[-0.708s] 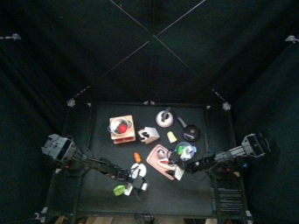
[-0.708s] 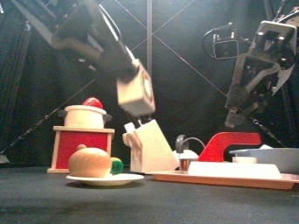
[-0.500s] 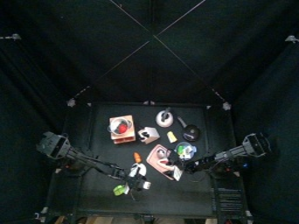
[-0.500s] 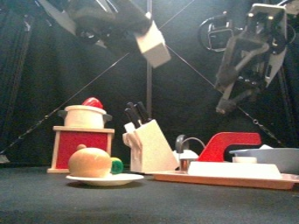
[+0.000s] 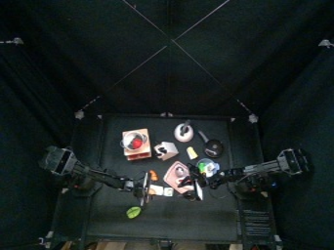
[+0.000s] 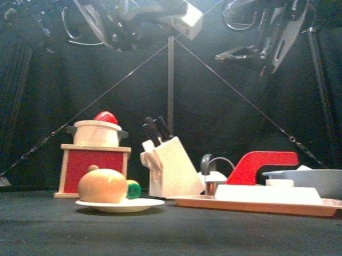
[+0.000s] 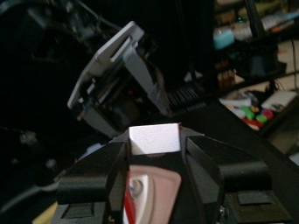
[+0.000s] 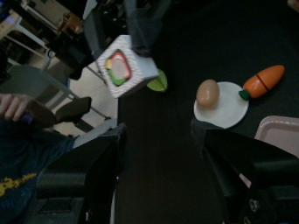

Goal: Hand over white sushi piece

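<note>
Two arms raised, left gripper (image 7: 155, 144) clamping white sushi piece (image 7: 155, 138), right gripper (image 8: 158, 140) spread

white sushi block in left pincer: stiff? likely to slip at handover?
The sushi probably is rigid: its edges stay square between the left pincer fingers. The smooth faces might slip. Blocky, so unlikely to roll. The right pincer is open.

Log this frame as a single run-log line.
phase: pre-handover | left gripper: shut on white sushi piece, raised | right gripper: open, empty, raised | transfer: not yet done
</note>
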Available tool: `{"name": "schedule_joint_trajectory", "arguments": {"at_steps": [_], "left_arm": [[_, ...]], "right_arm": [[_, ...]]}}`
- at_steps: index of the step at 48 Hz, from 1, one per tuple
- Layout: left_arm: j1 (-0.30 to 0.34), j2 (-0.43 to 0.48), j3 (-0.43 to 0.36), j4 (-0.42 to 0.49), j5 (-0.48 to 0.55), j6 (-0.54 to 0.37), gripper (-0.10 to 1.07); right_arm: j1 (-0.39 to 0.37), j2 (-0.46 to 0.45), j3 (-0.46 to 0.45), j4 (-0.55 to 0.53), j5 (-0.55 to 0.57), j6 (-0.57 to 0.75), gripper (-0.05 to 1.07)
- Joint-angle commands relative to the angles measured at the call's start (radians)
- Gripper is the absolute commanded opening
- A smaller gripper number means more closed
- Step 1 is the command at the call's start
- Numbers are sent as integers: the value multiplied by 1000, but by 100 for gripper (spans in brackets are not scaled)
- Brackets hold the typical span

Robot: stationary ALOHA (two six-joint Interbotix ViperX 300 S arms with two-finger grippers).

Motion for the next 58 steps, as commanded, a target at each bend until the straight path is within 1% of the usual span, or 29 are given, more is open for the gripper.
{"name": "schedule_joint_trajectory", "arguments": {"at_steps": [1,6,9,16,21,35,46,53,58], "left_arm": [[9,9,-20,-26,-63,11,67],[11,29,-26,-28,-109,35,67],[14,46,-26,-26,-147,63,67],[15,80,-29,-28,-236,124,67],[15,103,-40,-35,-268,156,67],[20,133,-77,-69,-285,227,67],[34,152,-89,-81,-285,230,67],[48,160,-94,-98,-285,229,68],[52,164,-95,-112,-285,230,68]], "right_arm": [[-34,-20,-25,60,-43,-2,92],[-66,-20,-23,127,-100,-3,92],[-92,-20,-18,158,-163,-5,92],[-138,-23,-6,167,-313,-6,92],[-160,-12,3,173,-385,-6,92],[-176,15,14,175,-400,-6,92],[-186,18,8,167,-402,-8,91],[-196,29,6,169,-403,-6,83],[-198,34,6,167,-405,-8,75]]}}
